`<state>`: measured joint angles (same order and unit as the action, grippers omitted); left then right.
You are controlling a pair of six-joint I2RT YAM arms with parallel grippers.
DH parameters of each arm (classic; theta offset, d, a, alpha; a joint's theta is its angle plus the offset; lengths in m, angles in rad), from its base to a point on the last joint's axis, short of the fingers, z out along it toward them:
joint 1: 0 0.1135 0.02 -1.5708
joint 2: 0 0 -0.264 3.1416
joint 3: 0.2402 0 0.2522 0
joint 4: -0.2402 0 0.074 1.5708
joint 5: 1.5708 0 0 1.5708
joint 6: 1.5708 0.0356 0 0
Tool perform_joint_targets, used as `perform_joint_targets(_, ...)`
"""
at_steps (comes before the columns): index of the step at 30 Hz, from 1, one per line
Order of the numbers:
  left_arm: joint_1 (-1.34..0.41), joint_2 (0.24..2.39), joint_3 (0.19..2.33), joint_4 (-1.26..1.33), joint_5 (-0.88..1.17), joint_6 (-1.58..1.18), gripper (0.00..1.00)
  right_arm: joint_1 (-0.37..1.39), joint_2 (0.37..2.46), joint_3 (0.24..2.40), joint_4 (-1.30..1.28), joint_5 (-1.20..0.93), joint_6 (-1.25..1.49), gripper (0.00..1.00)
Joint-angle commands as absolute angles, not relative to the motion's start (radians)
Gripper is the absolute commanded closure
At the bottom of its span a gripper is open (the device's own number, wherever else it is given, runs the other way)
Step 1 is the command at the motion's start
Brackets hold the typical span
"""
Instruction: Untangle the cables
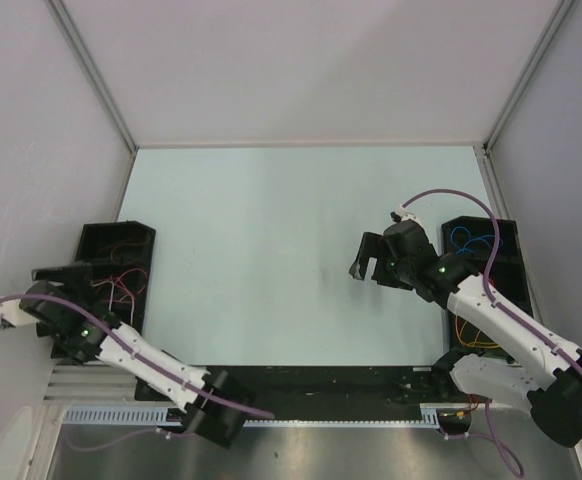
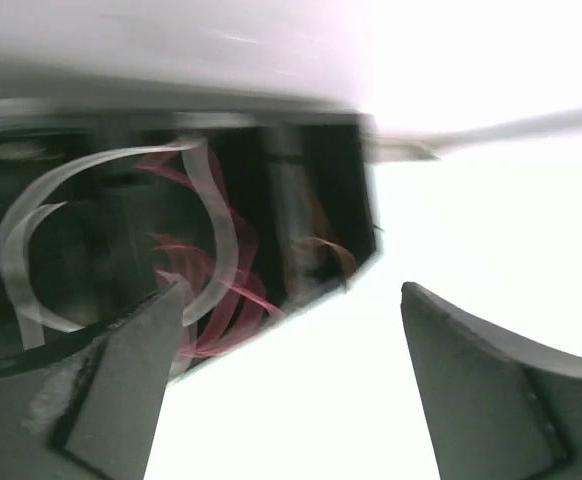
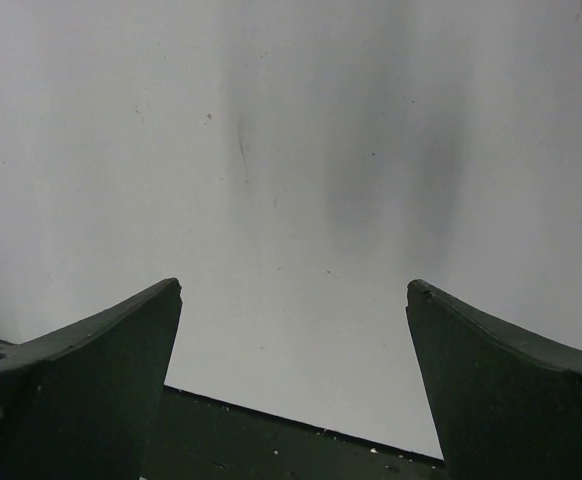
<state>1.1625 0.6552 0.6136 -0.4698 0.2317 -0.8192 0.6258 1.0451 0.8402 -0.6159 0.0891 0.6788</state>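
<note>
The cables lie in black bins at the table's two sides. Red cables point(image 1: 121, 287) curl in the left bin point(image 1: 96, 240). Blue cables point(image 1: 468, 240) and orange cables point(image 1: 471, 335) lie in the right bin point(image 1: 511, 235). My left gripper point(image 1: 66, 272) hangs over the left bin's near end. In the blurred left wrist view, the left gripper point(image 2: 291, 300) is open and holds nothing, with red cables point(image 2: 221, 300) and a pale cable point(image 2: 219, 225) just past its left finger. My right gripper point(image 1: 364, 268) point(image 3: 294, 290) stands open over the bare table, left of the right bin.
Grey walls enclose the pale table point(image 1: 271, 250) on three sides. A black strip point(image 1: 311, 380) runs along the near edge between the arm bases. Purple hoses point(image 1: 441, 195) loop off both arms.
</note>
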Motion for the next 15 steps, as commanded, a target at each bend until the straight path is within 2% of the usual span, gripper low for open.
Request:
perform_joint_targets(1, 0.955, 0.572, 0.707, -0.378, 0.2, -0.795, 0.02, 0.63, 1.028, 0.857, -0.595, 0.092, 0.663, 0.0)
perform_joint_targets(11, 0.396, 0.773, 0.822, -0.322, 0.028, -0.572, 0.0, 0.632, 1.026, 0.859, -0.563, 0.109, 0.652, 0.0)
perform_joint_targets(12, 0.341, 0.797, 0.842, -0.337, -0.042, -0.551, 0.0, 0.63, 1.034, 0.859, -0.552, 0.113, 0.652, 0.0)
perform_joint_targets(14, 0.153, 0.85, 0.879, -0.318, -0.078, -0.436, 0.0, 0.632, 1.043, 0.857, -0.54, 0.12, 0.661, 0.0)
perform_joint_targets(15, 0.026, 0.868, 0.885, -0.314, -0.177, -0.399, 0.0, 0.632, 1.054, 0.859, -0.526, 0.12, 0.669, 0.0)
